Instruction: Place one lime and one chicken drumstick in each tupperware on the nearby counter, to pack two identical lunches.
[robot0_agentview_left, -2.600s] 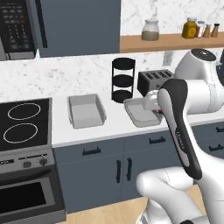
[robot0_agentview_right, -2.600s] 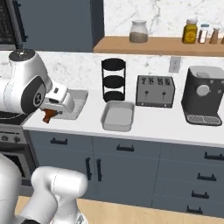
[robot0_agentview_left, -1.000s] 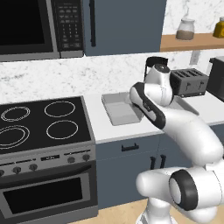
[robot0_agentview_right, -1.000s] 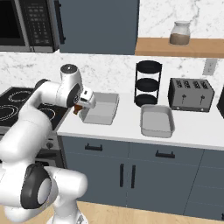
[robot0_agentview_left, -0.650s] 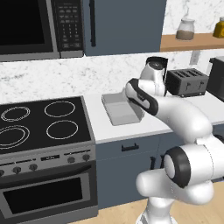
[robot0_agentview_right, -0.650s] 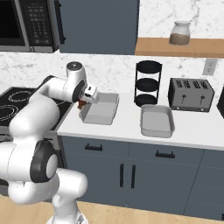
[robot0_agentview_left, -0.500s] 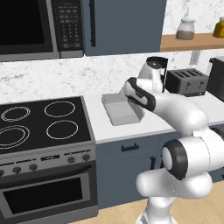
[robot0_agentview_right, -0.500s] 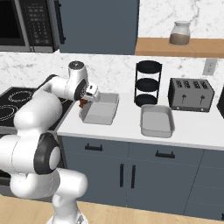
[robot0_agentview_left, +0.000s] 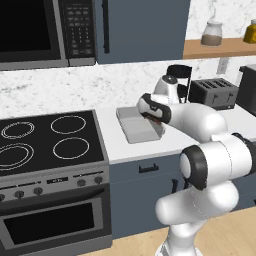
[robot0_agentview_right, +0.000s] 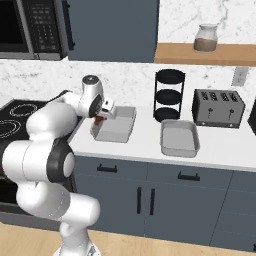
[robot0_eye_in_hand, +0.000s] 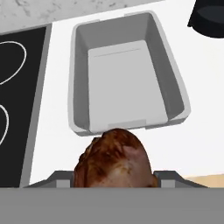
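My claw (robot0_agentview_right: 99, 119) grips the chicken drumstick (robot0_eye_in_hand: 114, 159), its browned meat bulging up between the fingers in the hand view. Just ahead of the claw and below it, the nearer tupperware (robot0_eye_in_hand: 78, 78) sits empty on the white tabletop (robot0_agentview_right: 145, 142). The second tupperware (robot0_agentview_right: 179, 137) lies well off to the claw's right, before the toaster (robot0_agentview_right: 218, 108).

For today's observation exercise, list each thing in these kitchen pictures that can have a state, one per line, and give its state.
Brown roasted chicken drumstick: held in the gripper, above the counter.
Light-grey tupperware by the stove: empty.
Second light-grey tupperware near the toaster: empty.
Dark slotted toaster: nothing in its slots.
Black stovetop: no pans on it.
Microwave: door closed.
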